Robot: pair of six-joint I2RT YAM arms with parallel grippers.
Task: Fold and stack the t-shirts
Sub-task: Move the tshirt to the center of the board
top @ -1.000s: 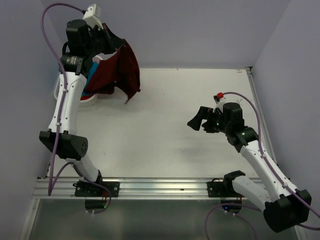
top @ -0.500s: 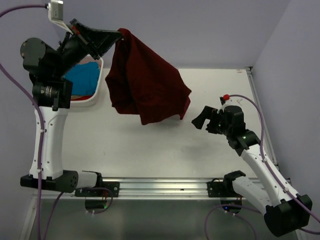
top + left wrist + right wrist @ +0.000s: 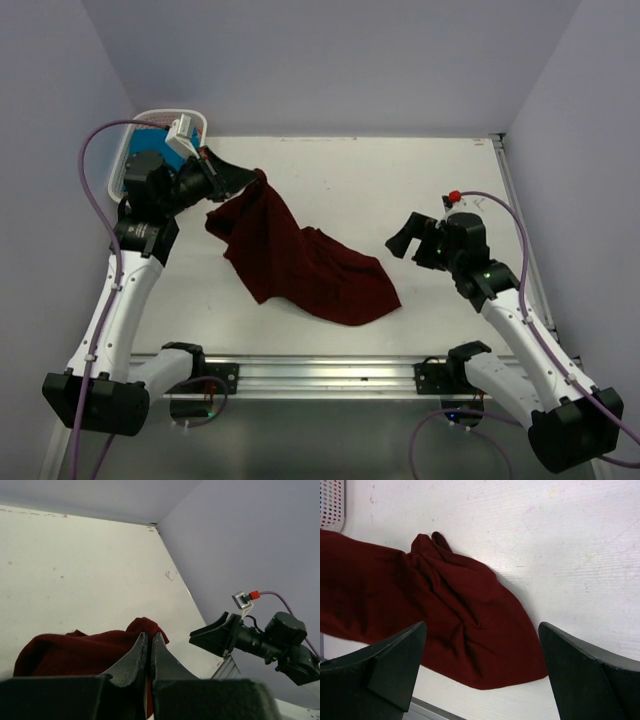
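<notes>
A dark maroon t-shirt (image 3: 300, 262) lies crumpled across the table's left-middle, its lower end near the front edge. Its upper corner is raised, pinched in my left gripper (image 3: 258, 179), which is shut on the cloth; in the left wrist view the maroon t-shirt (image 3: 75, 647) bunches round that gripper (image 3: 150, 637). A turquoise-blue t-shirt (image 3: 143, 148) shows inside the basket at the back left. My right gripper (image 3: 408, 238) stands open to the right of the maroon t-shirt (image 3: 460, 620), apart from it; the right gripper (image 3: 482, 630) has nothing between its fingers.
A white slatted basket (image 3: 196, 124) stands in the back left corner. Grey walls close in the table on three sides. An aluminium rail (image 3: 330, 372) runs along the front edge between the arm bases.
My left arm has swung down and forward from high above the basket, carrying the maroon t-shirt out onto the table, where most of it now lies. The right arm has barely moved.
</notes>
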